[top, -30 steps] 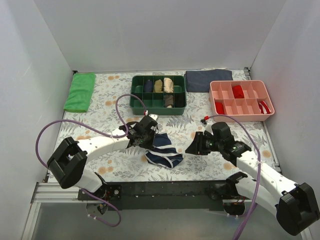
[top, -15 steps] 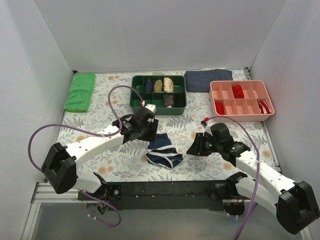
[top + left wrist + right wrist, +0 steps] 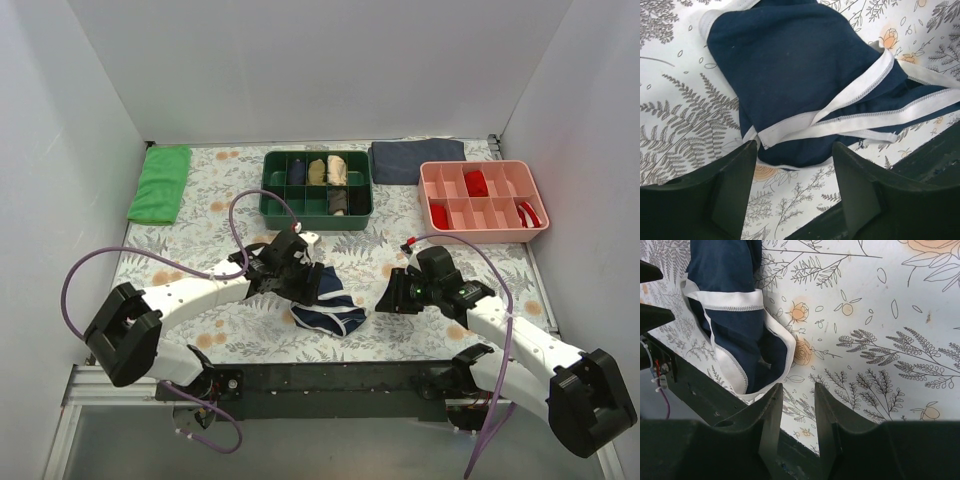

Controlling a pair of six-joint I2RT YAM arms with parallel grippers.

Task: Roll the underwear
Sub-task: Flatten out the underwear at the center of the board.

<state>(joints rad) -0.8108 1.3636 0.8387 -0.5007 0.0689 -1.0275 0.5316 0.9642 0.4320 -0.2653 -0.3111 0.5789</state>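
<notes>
The underwear (image 3: 328, 300) is navy with white piping and lies loosely folded and crumpled on the floral table near the front middle. In the left wrist view it (image 3: 800, 75) fills the upper frame, with crossed white bands. My left gripper (image 3: 300, 277) hovers at its left edge, open (image 3: 795, 150), with only table and the fabric's edge showing between the fingers. My right gripper (image 3: 386, 298) stands to the right of it, open (image 3: 797, 390) and holding nothing. In the right wrist view the underwear (image 3: 730, 335) lies just left of the left finger.
A green divided box (image 3: 269, 205) with rolled garments stands behind the underwear. A pink divided tray (image 3: 484, 232) with red items sits at back right. A dark grey-blue folded cloth (image 3: 417, 160) and a green cloth (image 3: 160, 183) lie at the back. A black rail (image 3: 330, 380) runs along the front edge.
My left gripper's jaws have gone from shut on the underwear to open, letting it go. It rose toward the back, then settled at the fabric's left edge. The right gripper edged slightly toward the front.
</notes>
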